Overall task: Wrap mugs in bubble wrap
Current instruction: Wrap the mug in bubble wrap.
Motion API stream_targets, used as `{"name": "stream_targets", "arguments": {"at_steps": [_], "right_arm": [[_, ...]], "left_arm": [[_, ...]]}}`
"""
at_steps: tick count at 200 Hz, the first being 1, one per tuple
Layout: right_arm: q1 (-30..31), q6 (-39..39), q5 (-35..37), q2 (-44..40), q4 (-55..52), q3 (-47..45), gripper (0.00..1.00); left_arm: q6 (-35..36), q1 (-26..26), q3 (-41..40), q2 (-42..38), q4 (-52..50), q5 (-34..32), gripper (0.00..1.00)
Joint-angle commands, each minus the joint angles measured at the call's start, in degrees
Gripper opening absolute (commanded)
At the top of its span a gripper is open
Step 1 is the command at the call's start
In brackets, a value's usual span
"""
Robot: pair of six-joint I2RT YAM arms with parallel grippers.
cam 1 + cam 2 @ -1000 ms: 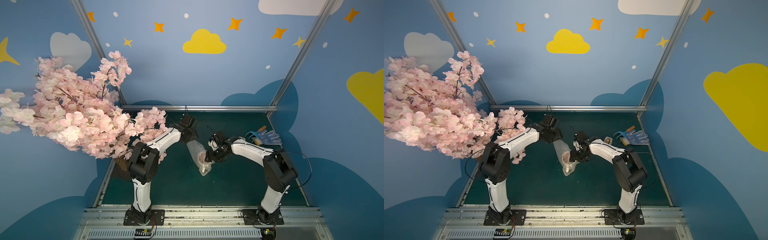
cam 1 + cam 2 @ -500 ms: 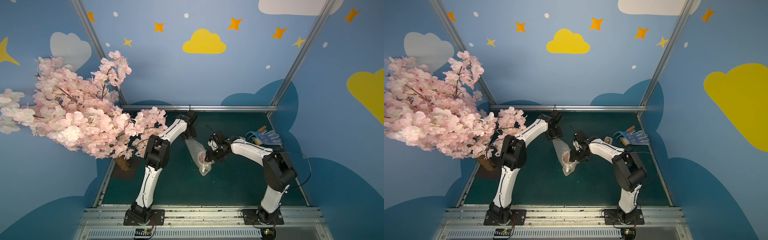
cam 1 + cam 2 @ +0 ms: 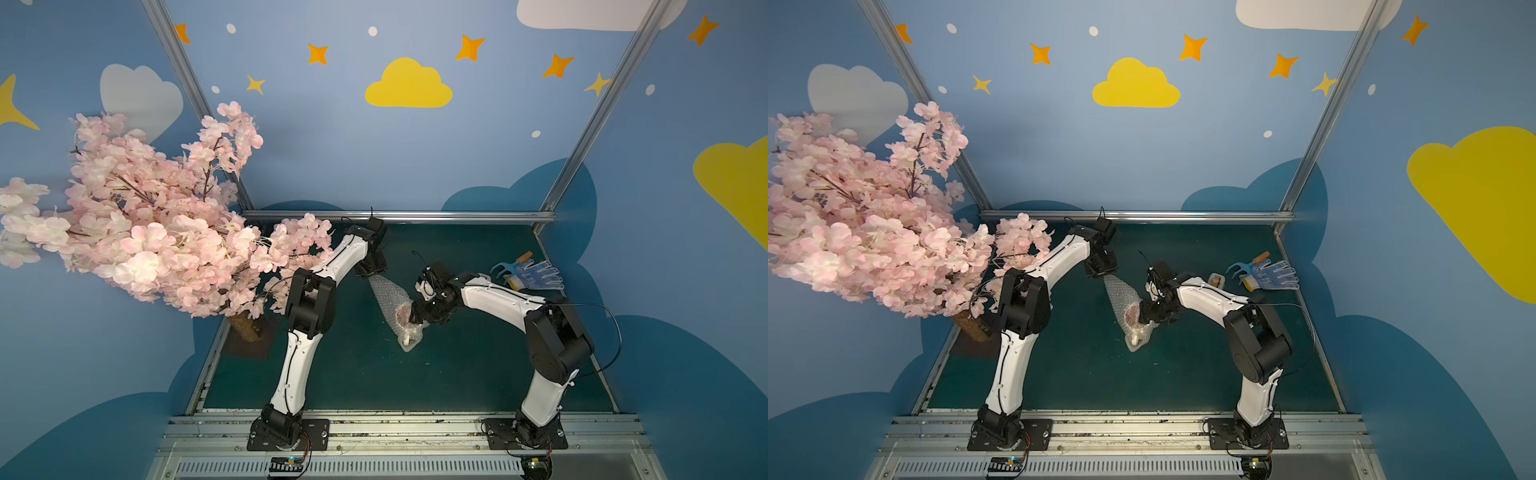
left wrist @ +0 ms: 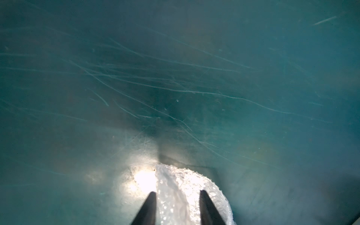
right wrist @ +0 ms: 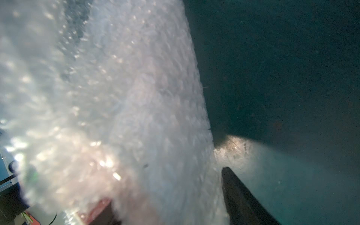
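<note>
The bubble wrap (image 3: pixel 388 293) lies as a long silvery bundle on the green table in both top views, bunched round the mug (image 3: pixel 402 314). The mug's reddish inside shows through the wrap (image 3: pixel 1121 293). My left gripper (image 3: pixel 374 272) points down at the bundle's far end. In the left wrist view its jaws (image 4: pixel 177 191) stand a little apart astride the wrap (image 4: pixel 181 181), which spreads out past one finger. My right gripper (image 3: pixel 415 316) is shut on the wrapped mug. One finger (image 5: pixel 233 191) is outside the wrap (image 5: pixel 116 87); the other sits by the red inside (image 5: pixel 97 212).
A pink blossom tree (image 3: pixel 145 232) on a flat brown base overhangs the table's left side, close to the left arm. Blue-dotted gloves (image 3: pixel 540 275) and a blue hand rake (image 3: pixel 505 268) lie at the back right. A beige tape dispenser (image 3: pixel 1216 280) sits beside them.
The left arm raised its elbow and swung inward, setting its gripper down over the bundle's far end with the jaws narrowing. The right gripper, mug and wrap have stayed put.
</note>
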Motion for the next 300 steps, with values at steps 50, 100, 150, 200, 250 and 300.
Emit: {"name": "stream_targets", "arguments": {"at_steps": [50, 100, 150, 200, 250, 300], "right_arm": [[0.36, -0.13, 2.68, 1.61, -2.92, 0.31, 0.63], [0.27, 0.30, 3.08, 1.59, -2.83, 0.35, 0.63], [0.25, 0.68, 2.13, 1.99, -2.56, 0.80, 0.62], [0.19, 1.04, 1.37, 2.56, -2.31, 1.20, 0.62], [0.19, 2.52, 0.36, 3.00, -1.08, 1.21, 0.62], [0.19, 3.89, -0.79, 3.08, 0.17, 0.76, 0.62]], "left_arm": [[2.50, 0.37, -5.12, -4.17, 3.92, 1.60, 0.04], [3.73, 0.26, -20.16, -17.49, 16.77, 9.48, 0.04], [2.92, -0.52, -36.48, -31.28, 29.54, 17.04, 0.04], [1.64, -2.94, -49.89, -42.63, 41.66, 27.23, 0.04], [-1.67, -8.82, -59.20, -49.08, 46.02, 26.35, 0.04], [-6.60, -15.14, -65.07, -48.88, 51.50, 23.56, 0.04]]}}
